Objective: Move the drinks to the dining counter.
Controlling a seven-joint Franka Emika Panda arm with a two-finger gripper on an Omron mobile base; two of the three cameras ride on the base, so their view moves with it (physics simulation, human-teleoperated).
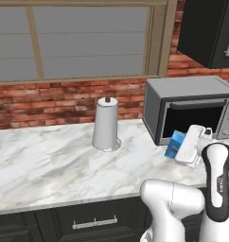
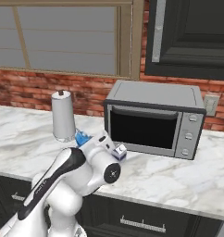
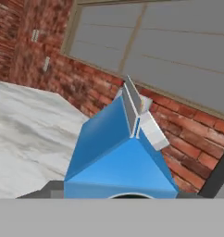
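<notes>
A: Where is the carton [image 3: 118, 157]?

B: Held above the marble counter [image 1: 45, 165], in front of the microwave [image 1: 189, 111], near its left front corner as the left base view has it. From there just a blue sliver of it shows, beside the white hand.

A: And the gripper [image 1: 179, 147]?

B: Right at the carton. In the left base view the hand reaches in from the right and covers most of the blue. In the right base view the hand sits low over the counter, with a bit of blue peeking out at its left, just beside the paper towel roll [image 2: 63, 116].

A: Are the jaws closed on it?

B: They appear to be. In the hand view the carton's gabled top, with its grey ridge, sits dead centre and very close, its base running down to the bottom edge where the fingers stand on either side. So it lies between them and looks gripped.

A: Is the carton upright?

B: I cannot tell; the hand view rolls with the hand.

A: What else is there?

B: The roll stands upright on the counter, left of the microwave. Behind runs a brick wall [image 1: 50, 101] with a window [image 1: 78, 40], and a dark cabinet [image 2: 192, 37] hangs above the microwave. Dark drawers [image 1: 92, 220] front the counter below.
</notes>
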